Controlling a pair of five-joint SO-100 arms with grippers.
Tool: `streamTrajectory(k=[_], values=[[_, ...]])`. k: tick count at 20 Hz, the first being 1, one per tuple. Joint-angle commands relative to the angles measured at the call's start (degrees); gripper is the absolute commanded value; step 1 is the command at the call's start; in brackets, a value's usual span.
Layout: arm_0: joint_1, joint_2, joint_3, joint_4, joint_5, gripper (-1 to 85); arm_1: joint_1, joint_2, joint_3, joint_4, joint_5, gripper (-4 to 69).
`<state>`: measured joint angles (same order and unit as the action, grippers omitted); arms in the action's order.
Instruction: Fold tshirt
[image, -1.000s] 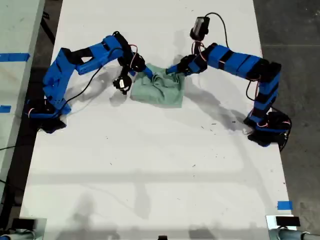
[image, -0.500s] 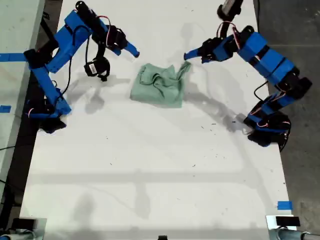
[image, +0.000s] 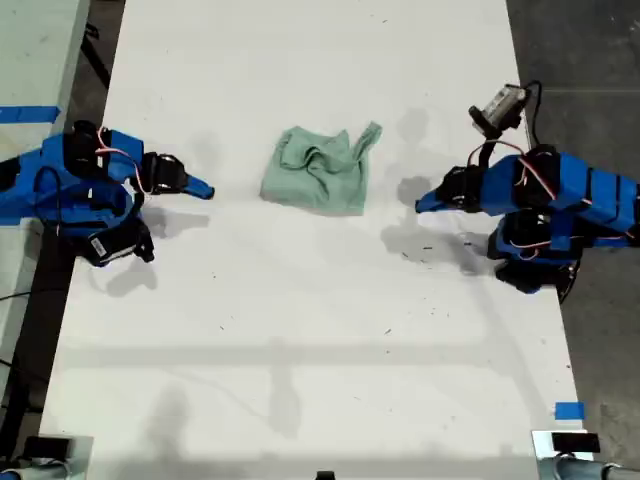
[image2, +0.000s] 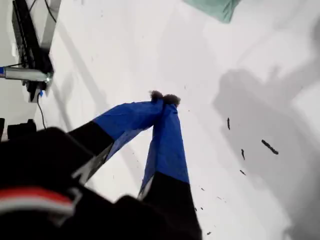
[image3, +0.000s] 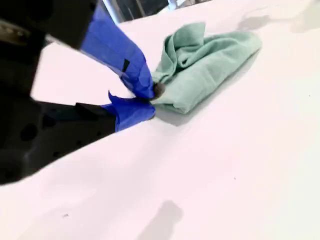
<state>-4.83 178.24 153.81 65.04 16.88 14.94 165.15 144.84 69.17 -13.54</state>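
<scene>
The pale mint-green tshirt (image: 318, 172) lies as a rumpled, roughly square bundle on the white table (image: 300, 330), with one corner sticking up toward the far side. Neither gripper touches it. My first gripper (image: 420, 205) is on the arm at the exterior view's right, drawn back low over the table and pointing at the tshirt. Its fingers meet at the tips (image2: 162, 98), shut on nothing; a corner of the tshirt (image2: 215, 7) shows beyond. My second gripper (image: 207, 190) is on the arm at the exterior view's left. It (image3: 149, 101) is also shut and empty, short of the tshirt (image3: 205, 60).
Small black specks (image: 425, 247) mark the table near my first arm's base. Blue tape (image: 568, 410) sits at the table's near corner at the exterior view's right. Dark floor borders the table on both sides, and metal brackets (image: 565, 445) stand at the near edge.
Both grippers were at the tshirt's far edge a second ago. They have let go, lifted and pulled back to their own sides. The tshirt stays bunched in place.
</scene>
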Motion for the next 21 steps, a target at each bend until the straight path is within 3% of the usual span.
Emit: streamTrajectory(k=[1,3,5,7,8,9,11,21], values=[[2.6,11.8,11.2,2.4,-5.0,0.1,-4.0,15.6,14.7,-3.4,6.4,-2.0],[2.5,12.5,19.0,2.2,-7.2,0.3,-5.4,28.6,25.2,1.0,11.1,-1.9],[1.1,12.4,19.0,12.7,-7.6,3.9,-6.3,26.5,27.2,1.6,12.7,-1.6],[-0.4,12.4,19.1,15.8,-7.5,5.5,-6.9,28.0,27.3,1.1,16.2,-1.0],[-0.6,12.4,19.0,15.8,-7.5,5.7,-6.2,28.0,27.3,1.1,14.3,-0.8],[-0.7,12.4,19.1,15.8,-7.5,5.7,-5.5,27.9,27.3,1.1,5.2,-0.6],[-0.7,12.4,19.1,15.8,-7.4,5.7,-5.4,27.9,27.2,1.5,-22.1,-0.3],[-0.7,12.4,19.1,15.8,-7.4,5.7,-5.7,28.0,27.0,2.1,-22.1,-0.8]])
